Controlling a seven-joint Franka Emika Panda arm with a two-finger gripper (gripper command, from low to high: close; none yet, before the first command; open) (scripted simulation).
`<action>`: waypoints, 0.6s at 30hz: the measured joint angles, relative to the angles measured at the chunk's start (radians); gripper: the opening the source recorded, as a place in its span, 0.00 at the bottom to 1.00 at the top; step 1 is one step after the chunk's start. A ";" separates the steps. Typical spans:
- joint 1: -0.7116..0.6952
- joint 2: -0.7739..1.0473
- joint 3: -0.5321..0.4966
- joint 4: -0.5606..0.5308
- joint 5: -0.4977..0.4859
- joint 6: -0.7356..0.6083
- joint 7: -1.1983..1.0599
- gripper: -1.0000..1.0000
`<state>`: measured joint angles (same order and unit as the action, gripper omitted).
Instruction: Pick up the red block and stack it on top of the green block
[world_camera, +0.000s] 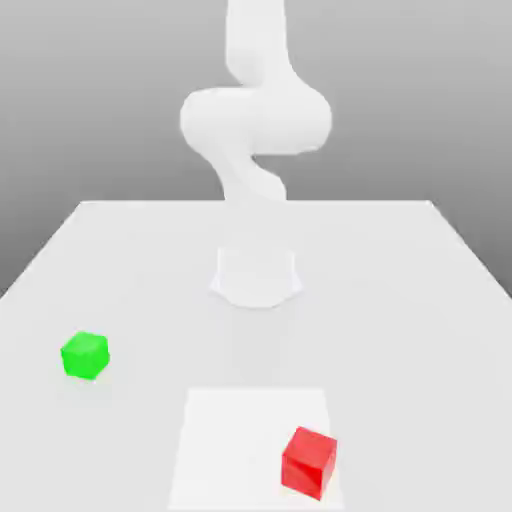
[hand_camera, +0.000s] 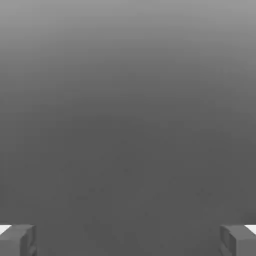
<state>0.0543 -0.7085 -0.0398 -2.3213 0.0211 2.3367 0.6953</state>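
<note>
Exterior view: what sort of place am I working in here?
Likely a bare simulated tabletop test scene: a plain white table, a featureless grey backdrop, and just a red block and green block lying apart.

Red block (world_camera: 309, 461), green block (world_camera: 85, 355), well apart.

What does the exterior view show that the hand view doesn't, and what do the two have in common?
Exterior view alone: the white arm rising from its base at the back of the white table, the green block toward the exterior view's left, and the red block nearer the camera toward the exterior view's right, the two well apart and each resting on the table.

Hand view alone: the end effector, with its two grey fingertips spread wide and nothing between them.

Shared: a plain grey backdrop.
</note>
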 joint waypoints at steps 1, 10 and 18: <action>0.023 0.040 -0.017 -0.009 0.009 0.016 -0.045 0.50; 0.190 0.372 -0.129 -0.085 0.096 0.146 -0.430 0.50; 0.259 0.661 -0.143 -0.153 0.143 0.262 -0.748 0.50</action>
<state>0.3136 -0.0480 -0.1825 -2.4738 0.1638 2.5986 -0.0524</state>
